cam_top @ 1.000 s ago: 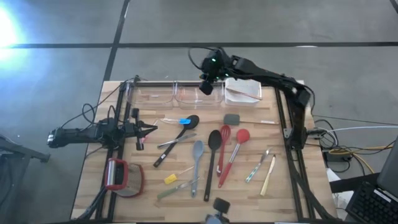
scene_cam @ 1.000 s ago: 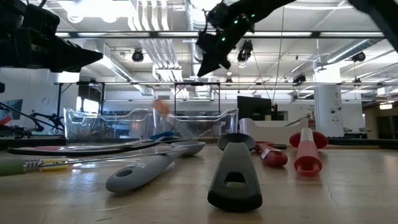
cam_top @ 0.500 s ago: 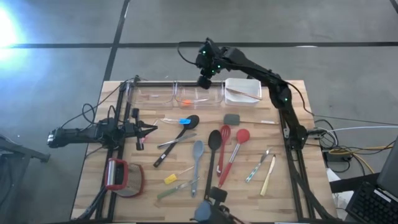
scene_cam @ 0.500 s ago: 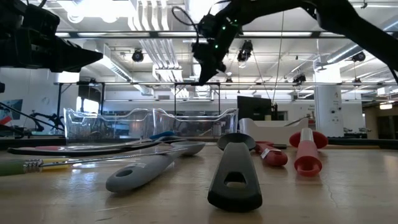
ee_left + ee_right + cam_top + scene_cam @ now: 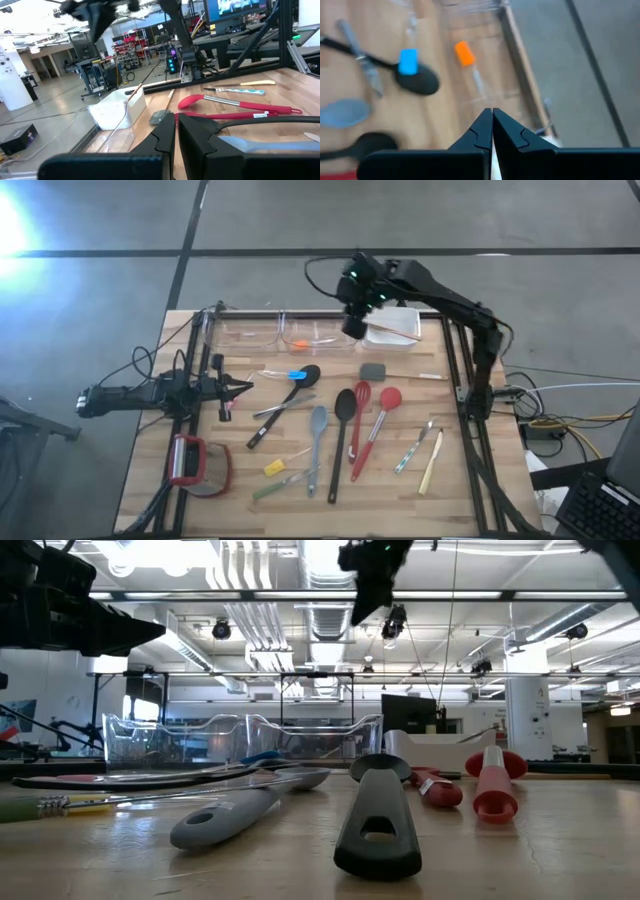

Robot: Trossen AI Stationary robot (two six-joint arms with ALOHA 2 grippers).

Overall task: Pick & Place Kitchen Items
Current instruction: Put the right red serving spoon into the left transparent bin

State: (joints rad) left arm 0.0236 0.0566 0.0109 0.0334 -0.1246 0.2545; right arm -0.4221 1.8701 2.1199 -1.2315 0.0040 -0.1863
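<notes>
Pale wood planks of the table (image 5: 460, 500) are left bare along the right side and near edge, where the most room is seen. The kitchen items (image 5: 335, 425) are spread across the table's middle: black spoons, a grey spatula (image 5: 316, 435), a red slotted spoon and red spoon (image 5: 378, 423), with metal and wooden cutlery (image 5: 425, 452) toward the right. An orange piece (image 5: 298, 345) is seen inside a clear tub (image 5: 318, 332) along the far edge, beside a white tub (image 5: 392, 326). The right gripper (image 5: 355, 325) is held high above the far edge between the clear and white tubs, fingers pressed together on nothing. The left gripper (image 5: 243, 387) is parked over the table's left side, fingers likewise together and empty. A red-framed round object (image 5: 198, 464) lies near the left front corner. In the low view, the far tubs are seen beyond a black handle (image 5: 377, 820) close to the lens.
</notes>
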